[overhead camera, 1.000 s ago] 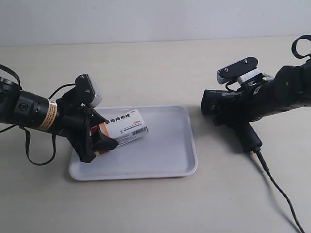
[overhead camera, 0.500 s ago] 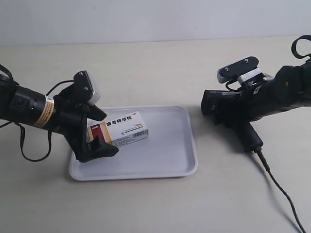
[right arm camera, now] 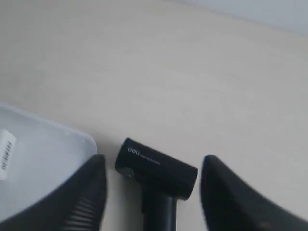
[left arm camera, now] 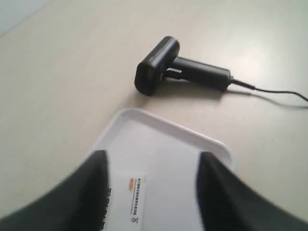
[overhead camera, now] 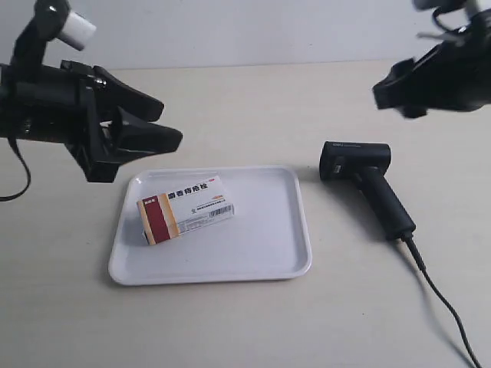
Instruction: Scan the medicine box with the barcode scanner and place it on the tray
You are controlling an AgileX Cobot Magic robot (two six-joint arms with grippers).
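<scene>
The medicine box [overhead camera: 185, 208] lay flat in the tray [overhead camera: 268, 264], beneath the left gripper [overhead camera: 157, 123], the scanner [overhead camera: 367, 182] beside it; both grippers' jaws were spread, empty.

Glossy white plastic tray [overhead camera: 261, 264], printed cardboard medicine box [overhead camera: 186, 208], matt black plastic barcode scanner [overhead camera: 368, 182], smooth beige desk [overhead camera: 245, 115].
</scene>
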